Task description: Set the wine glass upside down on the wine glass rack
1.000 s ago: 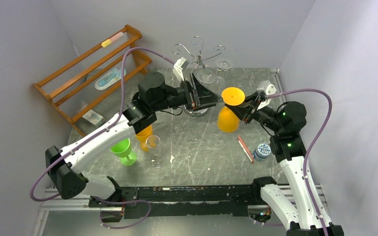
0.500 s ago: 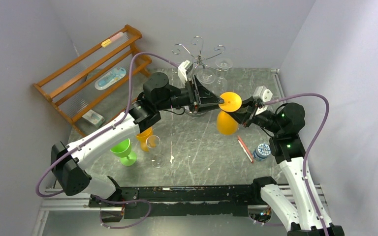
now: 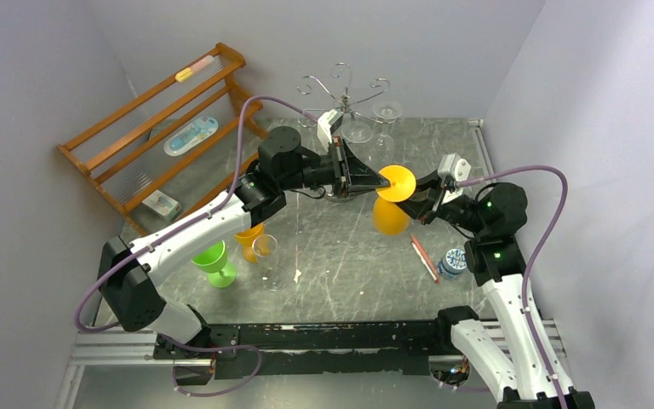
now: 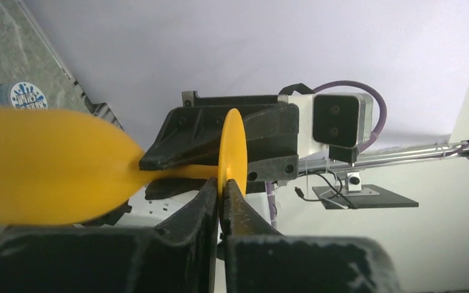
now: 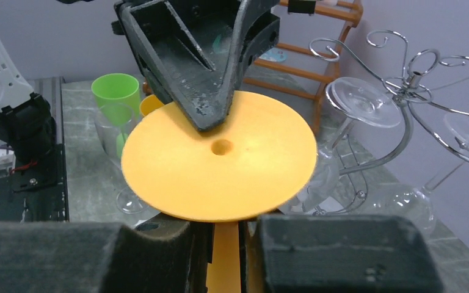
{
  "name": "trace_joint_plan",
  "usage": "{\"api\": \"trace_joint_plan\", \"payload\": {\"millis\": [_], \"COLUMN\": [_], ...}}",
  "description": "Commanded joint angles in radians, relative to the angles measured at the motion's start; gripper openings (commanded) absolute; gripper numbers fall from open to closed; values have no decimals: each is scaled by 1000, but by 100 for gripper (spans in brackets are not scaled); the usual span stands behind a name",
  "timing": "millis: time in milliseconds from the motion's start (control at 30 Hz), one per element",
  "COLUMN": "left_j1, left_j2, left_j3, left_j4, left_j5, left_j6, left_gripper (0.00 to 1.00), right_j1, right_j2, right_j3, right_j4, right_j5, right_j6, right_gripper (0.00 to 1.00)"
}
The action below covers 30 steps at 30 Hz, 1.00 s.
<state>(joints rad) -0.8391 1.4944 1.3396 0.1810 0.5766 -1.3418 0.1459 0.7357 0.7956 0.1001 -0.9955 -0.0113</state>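
The orange wine glass [image 3: 389,217] hangs in the air over the table's middle, tilted, foot disc uppermost. My right gripper [image 3: 415,200] is shut on its stem [image 5: 225,256] just under the disc [image 5: 220,165]. My left gripper [image 3: 381,181] reaches in from the left and is shut on the disc's rim [image 4: 232,146], fingertips pinching it edge-on [image 4: 221,189]. The bowl [image 4: 49,165] points left in the left wrist view. The silver wine glass rack [image 3: 341,89] stands just behind, at the back centre; its scroll arms [image 5: 412,85] show in the right wrist view.
Two clear glasses [image 3: 358,129] hang on the silver rack. An orange wooden rack [image 3: 162,128] leans at the back left. A green cup [image 3: 213,260], an orange cup [image 3: 249,234] and a clear glass [image 3: 266,251] stand at front left. A red pen [image 3: 425,258] and small bottle [image 3: 454,262] lie right.
My left gripper moved right to the foot disc and closed on its rim. The right gripper, still on the stem, brought the glass slightly down and left.
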Motion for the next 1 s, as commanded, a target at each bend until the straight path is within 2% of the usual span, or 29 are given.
{"api": "trace_joint_plan", "payload": {"millis": [0,200,333,567,800,967], "left_j1": [6,16,44,167,391,513], "left_j2": [-15,-71,-125,-244,-302,-296], "left_j3": [-16,-67,-102,-117,-112,-107], "left_j4": [46,16,-39,-259,-406,-402], "left_j5": [31,-45,-112,-250,-243,-185], "left_j6": [-23,0,19,116,197,219], "left_gripper": [5,5,5,5,5,5], "right_j1": [6,7,7,6,7,6], "right_j2": [-14,-18,-36,-86,-128,-142], "right_j3": [-19,-34,-35,-47,-78,-82], "right_j4": [46,62,14,-71,-40,-26], "right_j5": [13,16,20,60,126,201], "right_j6": [39,129,118,85,129,168], "right_gripper": [8,47,64,67,67,67]}}
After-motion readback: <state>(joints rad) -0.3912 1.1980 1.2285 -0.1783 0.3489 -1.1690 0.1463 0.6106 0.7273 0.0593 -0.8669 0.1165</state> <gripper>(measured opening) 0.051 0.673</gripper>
